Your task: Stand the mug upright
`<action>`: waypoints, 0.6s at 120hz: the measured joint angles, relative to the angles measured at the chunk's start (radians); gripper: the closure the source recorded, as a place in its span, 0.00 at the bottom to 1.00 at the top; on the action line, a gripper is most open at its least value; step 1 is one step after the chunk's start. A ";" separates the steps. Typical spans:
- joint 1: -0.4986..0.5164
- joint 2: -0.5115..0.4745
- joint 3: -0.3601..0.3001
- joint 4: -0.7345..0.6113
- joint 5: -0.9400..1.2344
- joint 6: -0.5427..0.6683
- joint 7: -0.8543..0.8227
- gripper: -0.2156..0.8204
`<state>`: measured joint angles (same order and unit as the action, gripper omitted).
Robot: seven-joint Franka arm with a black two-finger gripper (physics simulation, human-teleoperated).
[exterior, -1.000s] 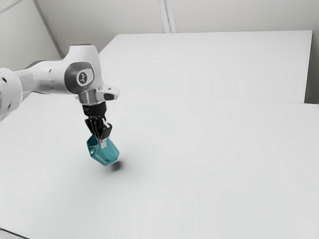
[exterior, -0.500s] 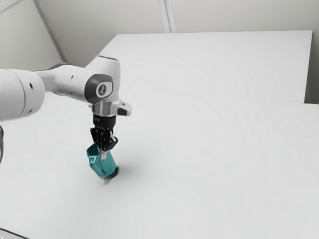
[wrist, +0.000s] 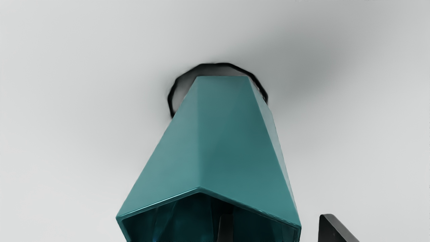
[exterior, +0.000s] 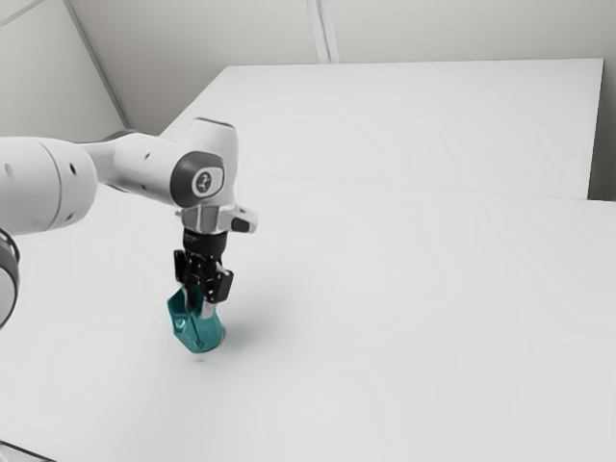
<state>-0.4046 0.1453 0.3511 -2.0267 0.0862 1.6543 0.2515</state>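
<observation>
The teal faceted mug (exterior: 198,332) stands near upright on the white table in the exterior view, its opening upward and leaning a little toward that view's left. My gripper (exterior: 200,303) points down at its rim. In the wrist view the mug (wrist: 223,144) has its mouth toward the hand and its narrower base away from it. The gripper (wrist: 277,228) is open there: one finger (wrist: 225,228) is inside the mouth, the other outside, with a gap between it and the wall. Whether the base rests flat I cannot tell.
The white table (exterior: 414,327) spreads around the mug and toward the exterior view's right. A dark curved outline (wrist: 215,66) borders the mug's base in the wrist view. A pale panel (exterior: 414,125) lies beyond the table.
My arm has come lower and toward the exterior view's right. The mug, more tilted and higher in that view before, has come down with the hand and turned closer to upright.
</observation>
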 joint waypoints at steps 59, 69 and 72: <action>-0.005 -0.139 0.003 0.248 0.037 0.073 -0.014 0.24; 0.002 -0.139 0.003 0.314 0.054 0.055 -0.019 0.23; 0.004 -0.139 0.003 0.330 0.057 0.050 -0.021 0.23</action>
<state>-0.4004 0.0064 0.3544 -1.6971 0.1434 1.7043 0.2305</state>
